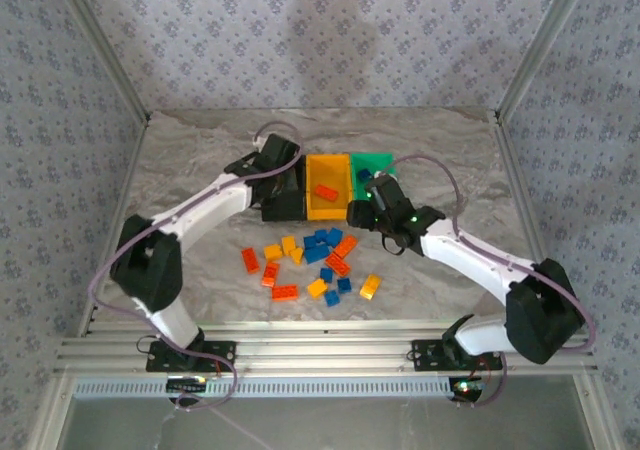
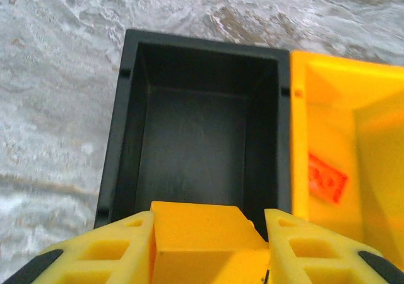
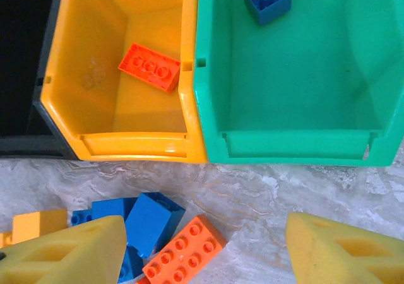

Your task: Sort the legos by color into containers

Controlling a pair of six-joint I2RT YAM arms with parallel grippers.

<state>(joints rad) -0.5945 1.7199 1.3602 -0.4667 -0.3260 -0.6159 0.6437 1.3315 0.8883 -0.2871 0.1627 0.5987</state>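
On the grey marbled table [image 1: 200,150] the containers [image 1: 340,170] sit joined in a row: black bin [image 2: 189,139], yellow-orange bin [image 3: 120,107], green bin [image 3: 284,88]; the black one looks empty. The left gripper [image 2: 201,236] hangs over the black bin's middle, clamped on a yellow-orange brick [image 2: 196,224]; the right gripper [image 3: 205,246] is spread wide with nothing held, above the loose legos [image 1: 310,260] just in front of the bins. One red-orange brick [image 3: 150,67] lies in the yellow-orange bin; one blue brick [image 3: 267,0] in the green.

Step in hand, as I read it: drop the held brick into the black bin. It looks to sit over the bin's opening; go low; then open, or it may clip the rim or hop into the neighbour.
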